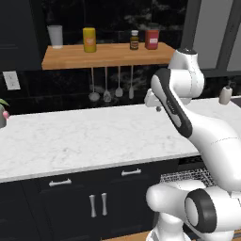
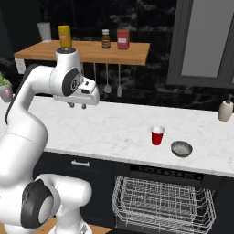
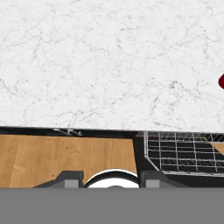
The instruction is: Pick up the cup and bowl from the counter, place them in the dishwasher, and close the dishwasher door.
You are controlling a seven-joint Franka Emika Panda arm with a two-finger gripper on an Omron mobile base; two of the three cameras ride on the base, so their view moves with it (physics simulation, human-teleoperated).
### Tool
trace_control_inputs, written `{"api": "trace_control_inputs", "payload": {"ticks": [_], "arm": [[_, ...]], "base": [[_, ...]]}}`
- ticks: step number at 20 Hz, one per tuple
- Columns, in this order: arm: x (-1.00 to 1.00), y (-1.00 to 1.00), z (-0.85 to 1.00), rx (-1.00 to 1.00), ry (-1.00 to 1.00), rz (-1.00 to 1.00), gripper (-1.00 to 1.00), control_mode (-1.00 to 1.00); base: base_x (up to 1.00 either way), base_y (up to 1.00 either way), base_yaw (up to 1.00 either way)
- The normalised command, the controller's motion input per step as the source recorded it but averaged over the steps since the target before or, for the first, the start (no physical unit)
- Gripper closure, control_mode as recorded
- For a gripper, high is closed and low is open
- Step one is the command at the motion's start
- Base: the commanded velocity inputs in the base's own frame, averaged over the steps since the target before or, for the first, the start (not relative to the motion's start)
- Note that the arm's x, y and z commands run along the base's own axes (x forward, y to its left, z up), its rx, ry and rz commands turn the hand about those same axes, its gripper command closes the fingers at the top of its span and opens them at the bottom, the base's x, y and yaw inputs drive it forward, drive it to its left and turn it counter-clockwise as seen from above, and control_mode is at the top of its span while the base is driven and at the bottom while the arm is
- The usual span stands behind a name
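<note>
The red cup point(image 2: 157, 135) stands upright on the white marble counter point(image 2: 114, 128), and the grey bowl point(image 2: 181, 148) sits just right of it near the front edge. Below them the dishwasher is open with its wire rack point(image 2: 160, 201) pulled out; the rack point(image 3: 183, 151) also shows in the hand view. My gripper point(image 2: 77, 106) hangs above the counter, well to the left of the cup, pointing down. It is open and holds nothing. In the hand view a sliver of the cup point(image 3: 222, 81) shows at the right edge. From the left base the gripper point(image 1: 158, 108) sits beside my upper arm.
A wooden shelf point(image 2: 87, 51) on the back wall carries a white tumbler point(image 1: 55, 36), a yellow canister point(image 1: 89, 39), a brown bottle point(image 1: 134, 40) and a red canister point(image 1: 152, 39). Utensils point(image 1: 107, 89) hang under it. A soap dispenser point(image 2: 225, 109) stands far right, a plant point(image 2: 4, 89) far left.
</note>
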Motion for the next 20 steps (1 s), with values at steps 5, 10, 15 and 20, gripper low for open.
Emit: {"api": "trace_control_inputs", "payload": {"ticks": [5, 10, 15, 20], "arm": [[0.0, 0.0, 0.0, 0.0, 0.0, 0.0, -1.0, 1.0], [0.0, 0.0, 0.0, 0.0, 0.0, 0.0, -1.0, 1.0], [0.0, 0.0, 0.0, 0.0, 0.0, 0.0, -1.0, 1.0], [0.0, 0.0, 0.0, 0.0, 0.0, 0.0, -1.0, 1.0]], "base": [[-0.01, 0.0, -0.01], [-0.09, 0.02, -0.32], [-0.22, 0.11, -0.52], [-0.32, 0.37, -0.52]]}}
